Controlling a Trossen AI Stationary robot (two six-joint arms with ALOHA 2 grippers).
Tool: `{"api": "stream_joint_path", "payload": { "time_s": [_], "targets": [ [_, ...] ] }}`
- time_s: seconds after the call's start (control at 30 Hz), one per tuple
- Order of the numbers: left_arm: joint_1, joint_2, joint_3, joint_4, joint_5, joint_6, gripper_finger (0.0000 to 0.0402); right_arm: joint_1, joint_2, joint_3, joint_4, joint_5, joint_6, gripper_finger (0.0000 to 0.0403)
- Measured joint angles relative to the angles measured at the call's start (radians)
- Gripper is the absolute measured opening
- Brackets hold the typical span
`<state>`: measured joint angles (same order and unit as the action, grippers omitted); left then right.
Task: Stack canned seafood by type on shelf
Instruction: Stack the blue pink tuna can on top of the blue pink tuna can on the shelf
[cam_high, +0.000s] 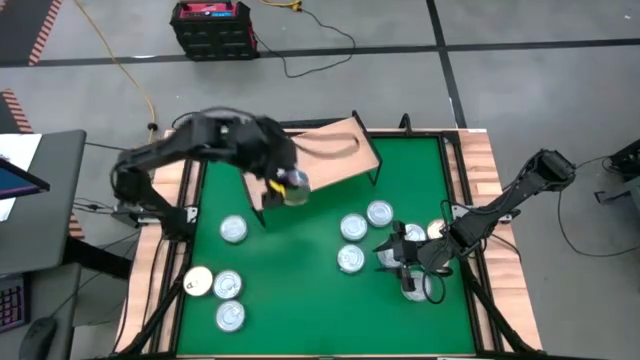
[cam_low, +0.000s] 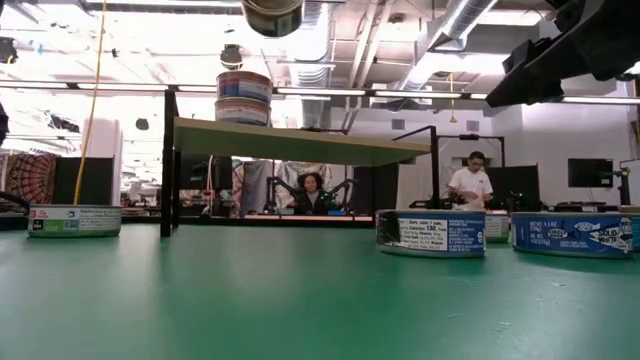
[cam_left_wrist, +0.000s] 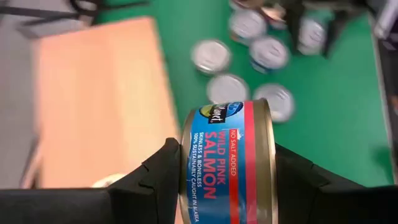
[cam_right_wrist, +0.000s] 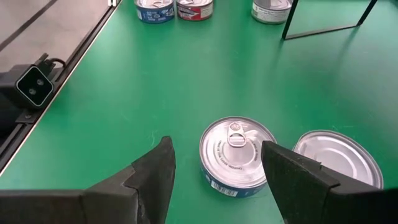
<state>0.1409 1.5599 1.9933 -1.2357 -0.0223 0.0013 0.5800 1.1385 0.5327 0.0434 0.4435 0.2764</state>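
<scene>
My left gripper (cam_high: 285, 185) is shut on a salmon tin (cam_left_wrist: 227, 162) with a blue and red label. It hovers over the near left edge of the shelf (cam_high: 335, 150), a light-wood board on black legs. In the low view, other tins are stacked on the shelf's left end (cam_low: 243, 98). My right gripper (cam_high: 405, 265) is open and low over the right-hand group of tins. Its fingers stand on either side of a silver pull-tab tin (cam_right_wrist: 236, 152) without touching it. That tin sits flat on the green table (cam_high: 300, 300). My left gripper pinches the salmon tin between its two fingers (cam_left_wrist: 158, 174). One finger is on each flat end, next to the rim (cam_left_wrist: 268, 155). The label wall faces the wrist camera. The tin is lifted clear of the table, lying on its side in the hold (cam_low: 272, 15).
Several tins stand in a loose group on the right half of the table (cam_high: 352, 228), and another sits beside the right gripper (cam_right_wrist: 336, 155). Several more are at the near left (cam_high: 228, 285). Wooden rails edge the table (cam_high: 485, 180). People stand in the room beyond (cam_low: 468, 185).
</scene>
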Motion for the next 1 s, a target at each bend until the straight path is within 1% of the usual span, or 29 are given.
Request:
{"api": "stream_joint_path", "payload": {
  "time_s": [0.07,0.17,0.23,0.37,0.5,0.6,0.73,0.87,1.0],
  "targets": [
    [0.049,-0.027,-0.028,0.02,0.008,-0.002,0.0181,0.0,0.0,0.0,0.003,0.0,-0.001,0.0265],
    [0.118,-0.057,-0.083,0.063,0.075,0.0,0.0181,0.001,0.0,0.0,0.01,-0.003,-0.012,0.0265],
    [0.161,-0.071,-0.116,0.094,0.143,0.003,0.0181,0.001,0.0,0.0,0.019,-0.004,-0.016,0.0265],
    [0.26,-0.101,-0.161,0.17,0.315,0.008,0.0181,0.001,0.0,0.0,0.019,-0.004,-0.016,0.0265],
    [0.36,-0.147,-0.197,0.217,0.43,-0.013,0.0181,0.001,0.0,0.0,0.017,-0.005,-0.016,0.0265],
    [0.401,-0.19,-0.255,0.232,0.446,-0.013,0.0181,0.001,0.0,0.0,0.015,-0.005,-0.016,0.0265],
    [0.41,-0.26,-0.385,0.287,0.467,-0.012,0.0181,0.001,0.0,0.0,0.015,-0.007,-0.038,0.0265],
    [0.439,-0.32,-0.508,0.37,0.538,-0.045,0.0181,-0.011,0.0,0.0,0.017,-0.008,-0.042,0.0265],
    [0.488,-0.355,-0.553,0.393,0.552,-0.099,0.0181,-0.013,0.0,0.0,0.024,-0.008,-0.041,0.0265]
  ]
}}
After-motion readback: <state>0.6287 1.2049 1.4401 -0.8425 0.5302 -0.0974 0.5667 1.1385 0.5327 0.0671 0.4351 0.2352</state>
